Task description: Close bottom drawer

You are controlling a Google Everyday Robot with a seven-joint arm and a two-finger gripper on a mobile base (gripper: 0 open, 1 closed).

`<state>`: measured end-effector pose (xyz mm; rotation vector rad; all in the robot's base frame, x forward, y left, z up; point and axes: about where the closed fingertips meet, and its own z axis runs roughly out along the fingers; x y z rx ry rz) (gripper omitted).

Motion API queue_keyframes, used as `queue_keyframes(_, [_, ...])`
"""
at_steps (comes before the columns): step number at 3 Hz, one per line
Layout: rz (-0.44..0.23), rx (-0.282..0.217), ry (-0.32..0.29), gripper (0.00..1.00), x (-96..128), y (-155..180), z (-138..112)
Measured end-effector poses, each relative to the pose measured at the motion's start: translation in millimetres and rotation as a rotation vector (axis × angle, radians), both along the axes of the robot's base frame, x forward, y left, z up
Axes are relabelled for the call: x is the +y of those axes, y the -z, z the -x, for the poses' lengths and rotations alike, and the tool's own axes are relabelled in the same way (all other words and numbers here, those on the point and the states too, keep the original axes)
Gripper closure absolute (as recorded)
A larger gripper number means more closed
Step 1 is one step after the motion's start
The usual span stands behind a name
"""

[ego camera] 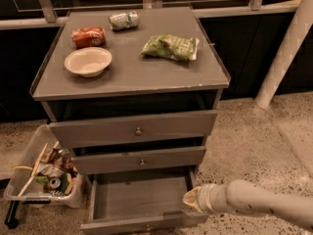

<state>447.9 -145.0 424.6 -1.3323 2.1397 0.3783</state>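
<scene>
Grey wooden three-drawer cabinet point(127, 80), on top: cream round bowl point(88, 61) front-L, red crushed can point(88, 36) just behind it, silver-green can point(123, 20) at back nr centre, green crisp bag point(171, 47) to R. Bottom drawer point(142, 202) sticks out fwd under the middle grey drawer front point(142, 159). Gripper point(192, 199) at that drawer's R wall, arm entering from R. Clear plastic bin point(19, 182) w/ clutter on floor, L of cabinet. White post point(286, 48) back-R.

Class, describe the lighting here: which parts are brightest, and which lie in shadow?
Camera view: the cream bowl and white post are brightest; the recess beneath the flat grey cabinet top is dark; the open shallow grey wooden bottom drawer is dim inside; the pale gripper, at that drawer's right wall, catches light.
</scene>
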Motion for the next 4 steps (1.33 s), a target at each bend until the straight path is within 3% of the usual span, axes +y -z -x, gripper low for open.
queue_keyframes(1, [-0.001,0.009,0.008,1.0,1.7,62.0,9.5])
queue_keyframes(2, [0.005,0.022,-0.005,1.0,6.3,68.3,12.4])
queue_keyframes(4, [0.018,0.073,-0.095,1.0,10.0,144.6,18.7])
